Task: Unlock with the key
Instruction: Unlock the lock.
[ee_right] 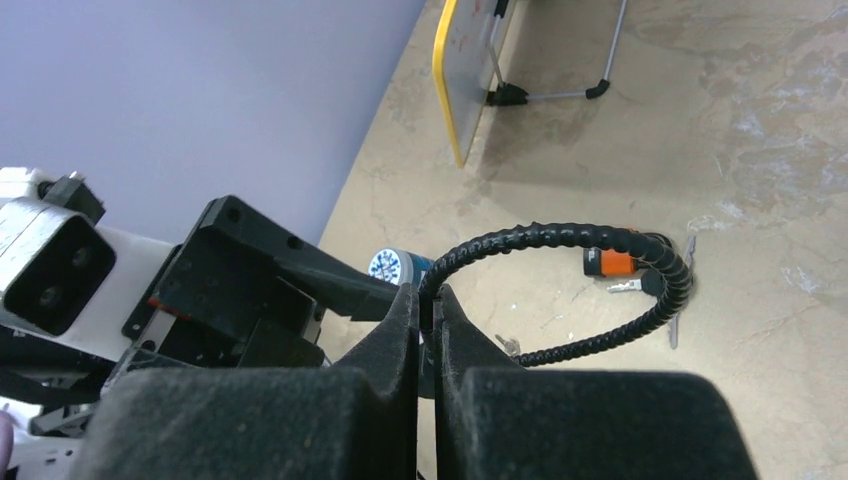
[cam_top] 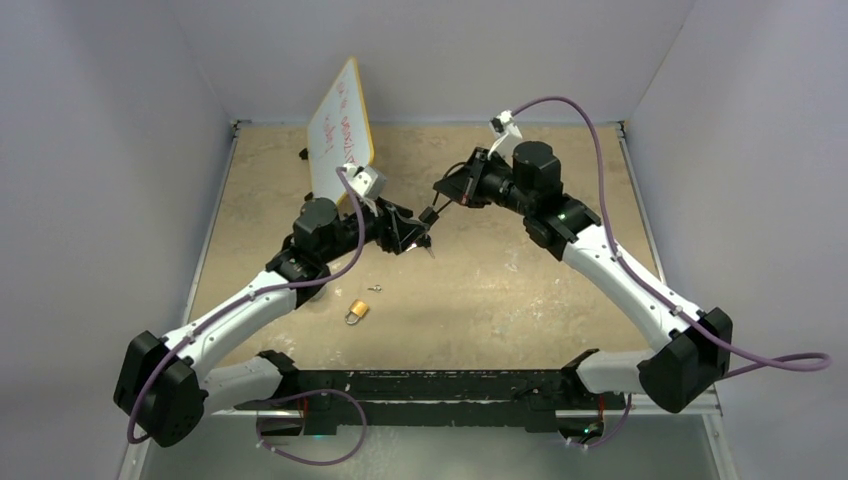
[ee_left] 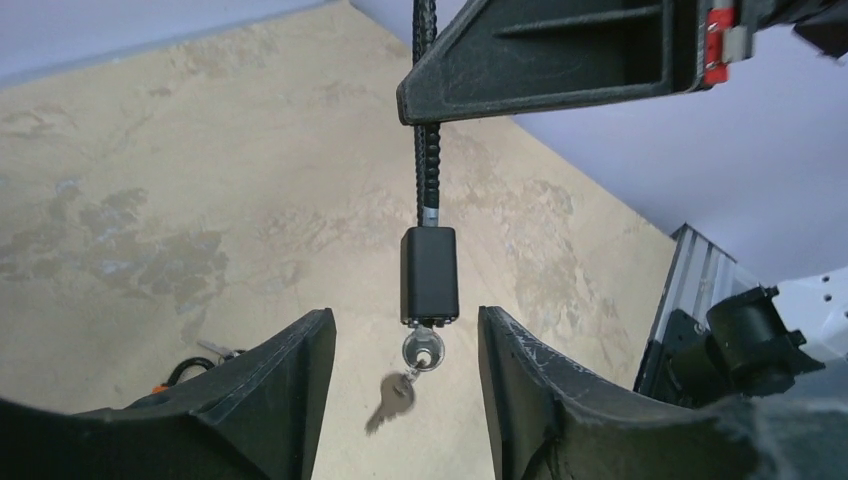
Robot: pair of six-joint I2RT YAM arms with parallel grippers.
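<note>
A black cable lock (cam_top: 437,207) hangs from my right gripper, which is shut on its ribbed cable (ee_right: 560,237). In the left wrist view the black lock body (ee_left: 430,275) hangs upright on the cable (ee_left: 427,150). A silver key (ee_left: 423,350) sits in its bottom end, and a second key (ee_left: 392,400) dangles from it on a ring. My left gripper (ee_left: 405,318) is open, with a finger on either side just below the lock body, touching neither lock nor key. In the top view it (cam_top: 420,238) is close under the right gripper.
A small brass-coloured padlock (cam_top: 357,312) with loose keys (cam_top: 375,289) lies on the table near the left forearm; a different, orange object shows in the right wrist view (ee_right: 608,263). A yellow-framed whiteboard (cam_top: 340,130) stands at the back left. Grey walls enclose the table.
</note>
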